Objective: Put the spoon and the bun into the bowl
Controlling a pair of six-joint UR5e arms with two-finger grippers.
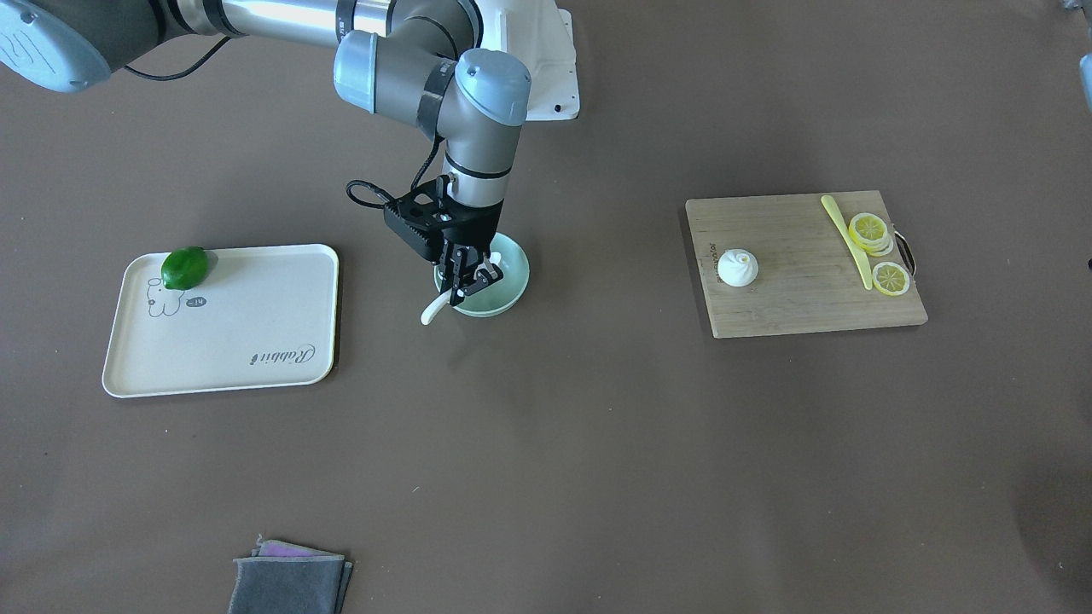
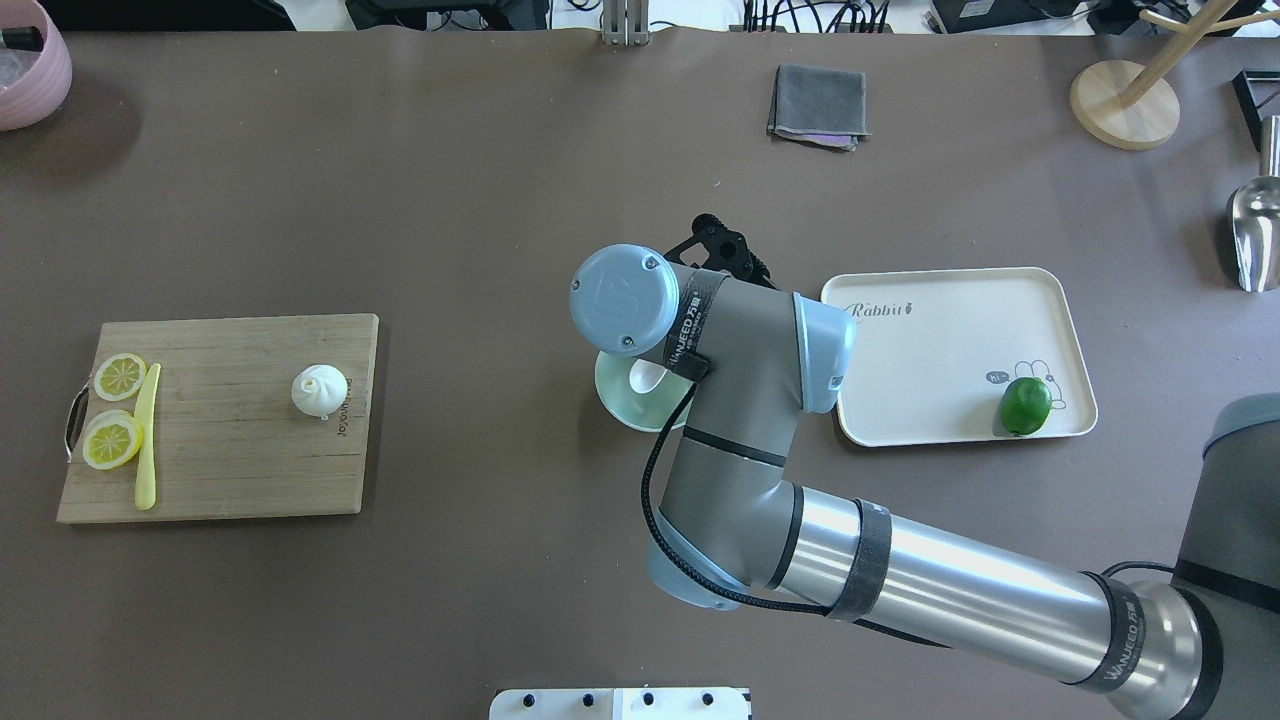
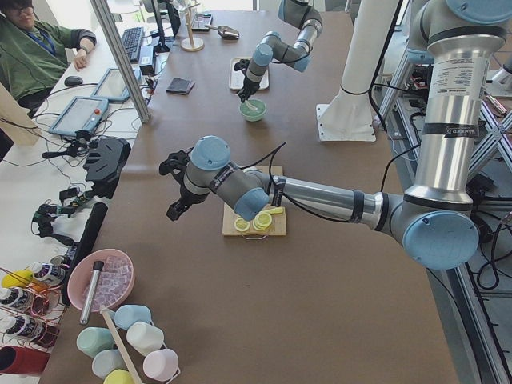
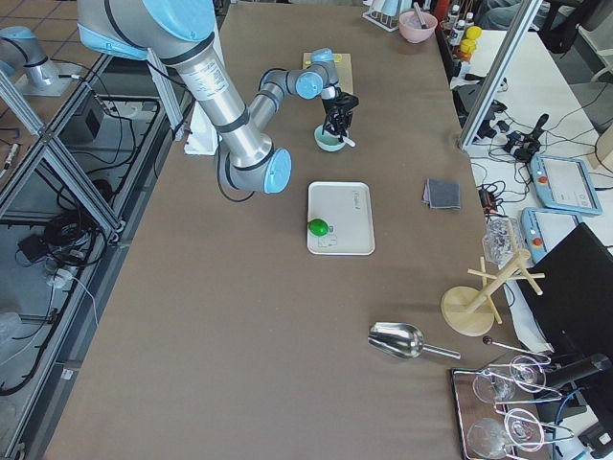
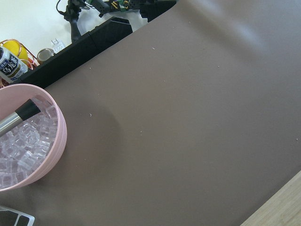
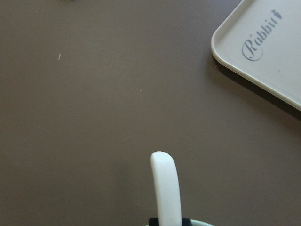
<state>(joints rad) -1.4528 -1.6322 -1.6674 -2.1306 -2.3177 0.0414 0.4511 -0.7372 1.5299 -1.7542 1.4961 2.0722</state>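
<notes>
My right gripper [image 1: 471,281] hangs over the pale mint-green bowl [image 1: 509,292] and is shut on the white spoon [image 1: 433,310]. The spoon's handle sticks out over the bowl's rim in the right wrist view [image 6: 165,188], and its scoop lies inside the bowl [image 2: 648,376]. The white pleated bun [image 1: 737,267] sits on the wooden cutting board [image 1: 793,311], far from the bowl; it also shows in the overhead view [image 2: 319,389]. My left gripper [image 3: 173,204] hovers beyond the board near the table's edge; I cannot tell whether it is open.
A yellow knife [image 1: 846,240] and lemon slices [image 1: 890,278] lie on the board. A cream tray [image 1: 230,341] holds a green lime [image 1: 185,267]. A folded grey cloth [image 1: 290,582] lies at the operators' edge. A pink bowl of ice [image 5: 28,141] stands at the corner.
</notes>
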